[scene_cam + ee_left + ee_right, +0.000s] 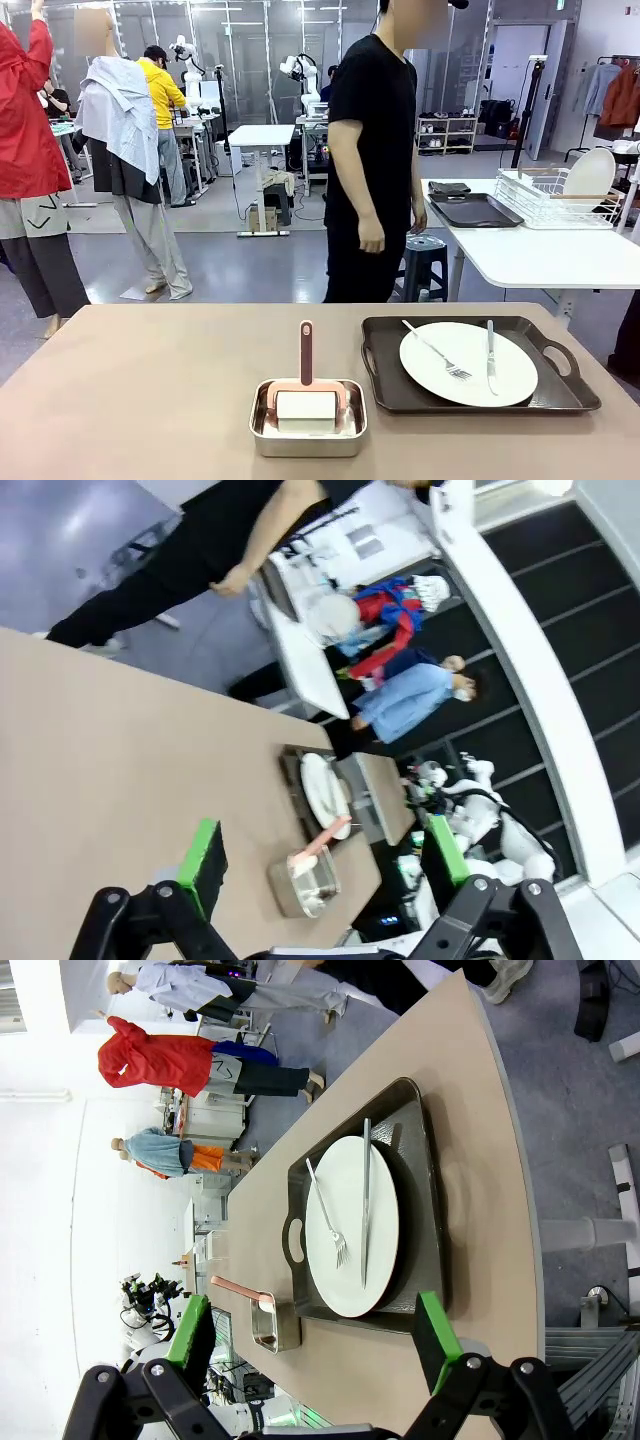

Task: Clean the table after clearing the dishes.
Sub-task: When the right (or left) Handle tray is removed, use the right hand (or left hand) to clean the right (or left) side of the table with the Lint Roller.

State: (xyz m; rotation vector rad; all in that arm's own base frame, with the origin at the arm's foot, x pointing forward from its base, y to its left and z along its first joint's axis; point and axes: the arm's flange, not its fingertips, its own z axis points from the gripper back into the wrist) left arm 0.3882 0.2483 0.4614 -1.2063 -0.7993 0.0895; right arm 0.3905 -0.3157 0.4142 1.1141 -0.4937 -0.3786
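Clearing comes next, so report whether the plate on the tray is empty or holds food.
Empty of food: the white plate on the dark tray is bare apart from a fork and a knife.

Front camera across table (150,400); right wrist camera above plate, left one off to the side.

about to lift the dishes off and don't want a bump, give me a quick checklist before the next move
1. left gripper open and empty: ok
2. right gripper open and empty: ok
3. plate on the tray, fork and knife on the plate: ok
4. gap between steel pan and tray: cannot tell, they sit very close
5. person's hand away from the tray: ok
6. table free of dishes: not ok, this tray is on it
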